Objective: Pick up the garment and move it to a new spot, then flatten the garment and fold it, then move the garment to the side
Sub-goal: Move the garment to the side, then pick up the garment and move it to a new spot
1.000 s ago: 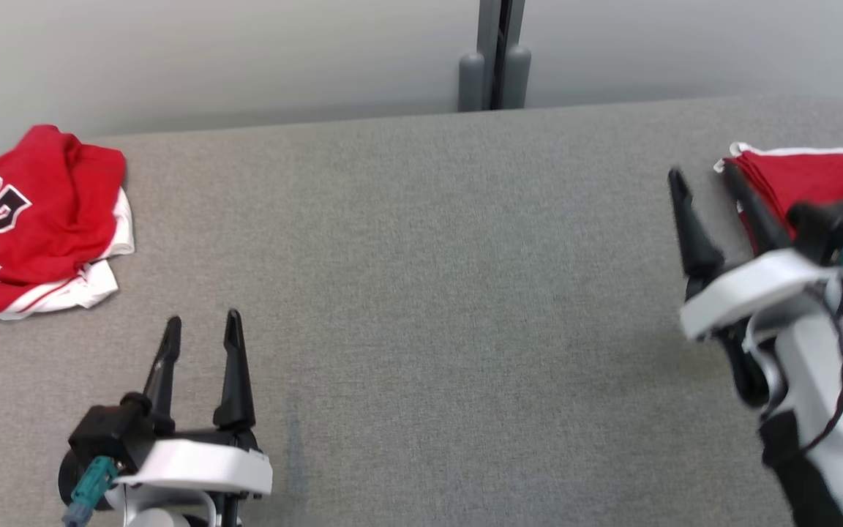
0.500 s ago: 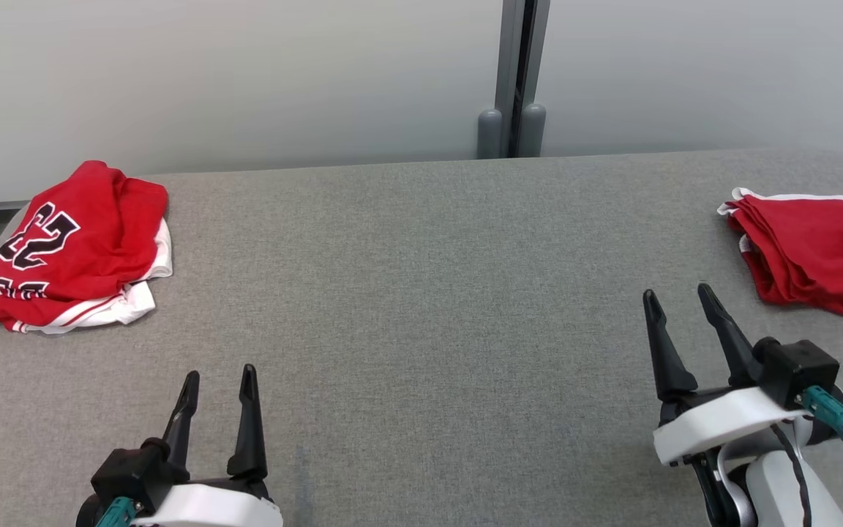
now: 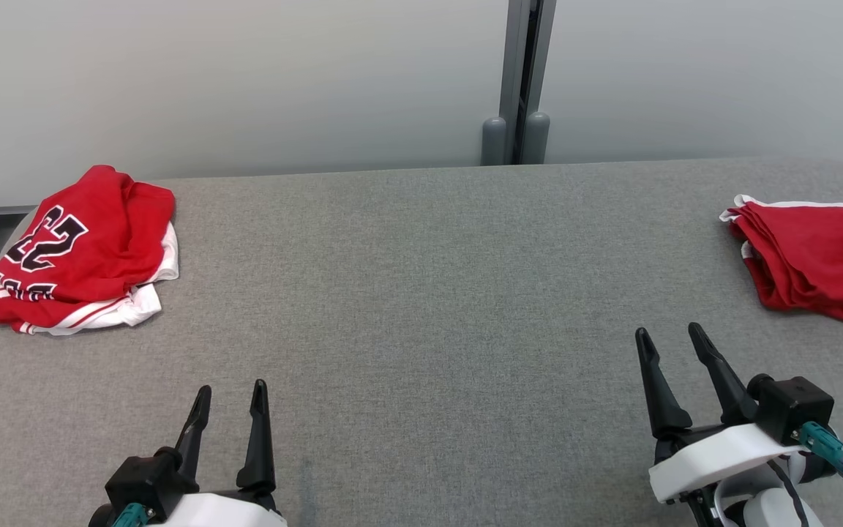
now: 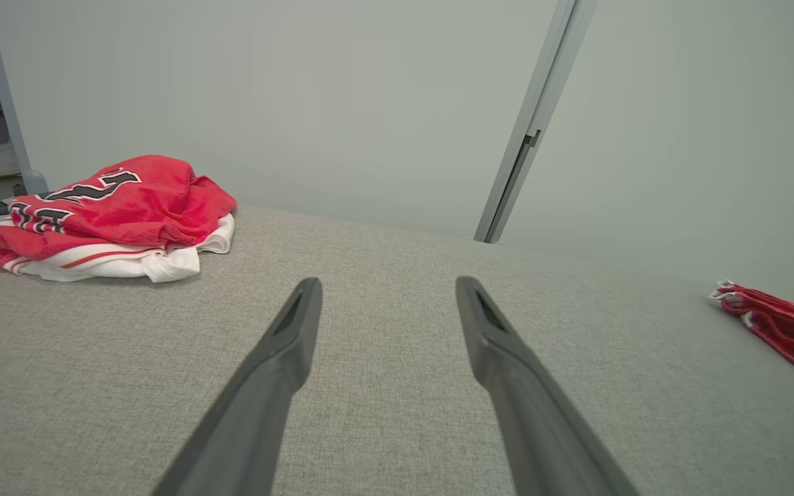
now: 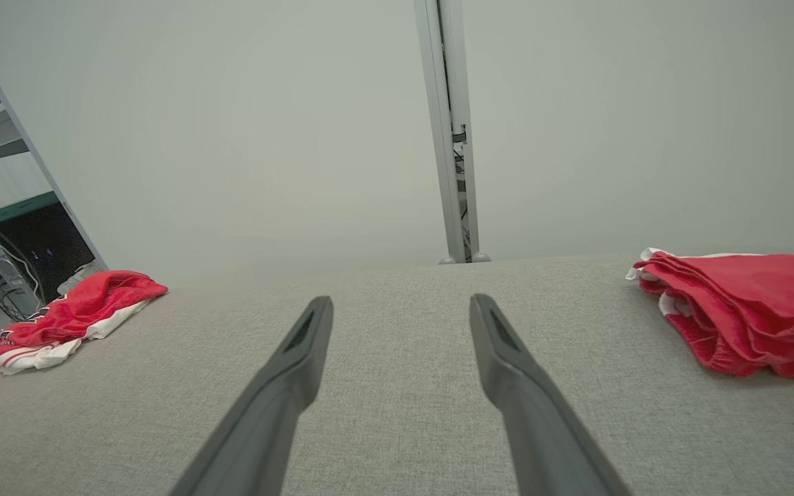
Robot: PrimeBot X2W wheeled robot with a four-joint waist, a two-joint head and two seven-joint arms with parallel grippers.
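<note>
The left gripper (image 3: 232,386) and right gripper (image 3: 667,329) both stand wide open and empty over the grey table (image 3: 421,293), the folded red garment (image 3: 817,256) lying near its right edge, a crumpled jersey (image 3: 85,249) far left

head high, wrists low; folded garment (image 3: 813,263) shared

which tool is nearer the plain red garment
Right. The right tool sits just short of the plain red garment; the left tool is far across the table.

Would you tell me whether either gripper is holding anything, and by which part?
Nothing is held: both the left gripper and the right gripper are open and empty.
</note>
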